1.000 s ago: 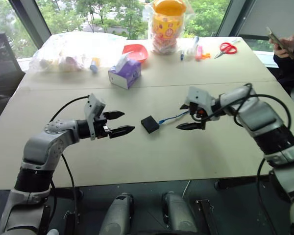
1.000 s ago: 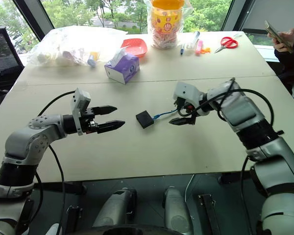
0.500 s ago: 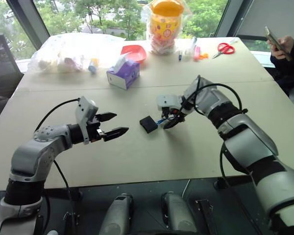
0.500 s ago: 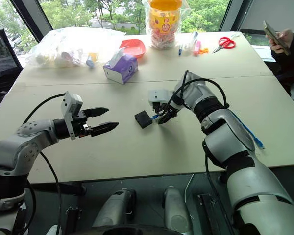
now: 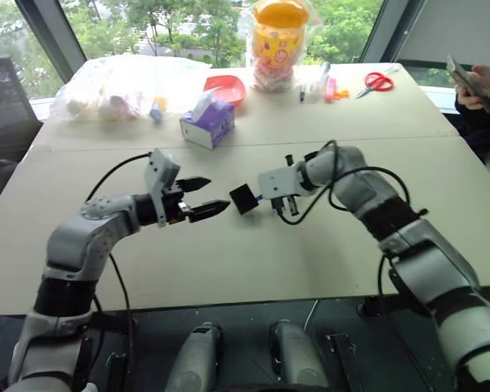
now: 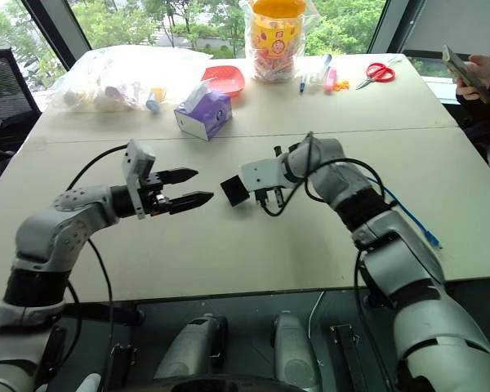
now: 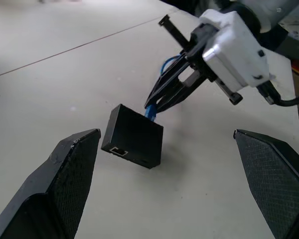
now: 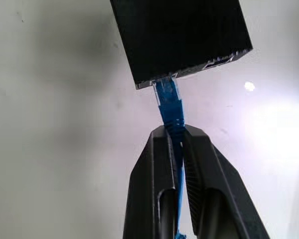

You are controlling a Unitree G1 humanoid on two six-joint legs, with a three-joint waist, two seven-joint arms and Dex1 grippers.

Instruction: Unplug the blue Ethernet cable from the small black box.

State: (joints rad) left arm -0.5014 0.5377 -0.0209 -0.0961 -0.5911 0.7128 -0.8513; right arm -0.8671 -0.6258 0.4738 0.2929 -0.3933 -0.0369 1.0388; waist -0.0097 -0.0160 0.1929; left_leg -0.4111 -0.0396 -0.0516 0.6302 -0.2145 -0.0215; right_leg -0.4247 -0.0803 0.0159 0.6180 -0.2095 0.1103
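No text, label, brand or number can be read on anything here; the print on the yellow jar at upper centre is illegible.

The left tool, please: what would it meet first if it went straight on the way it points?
Probably the small black box, which lies between the open left tool fingers' lines, just ahead.

On the table: one black box, one blue cable, one purple tissue box, one red scissors.
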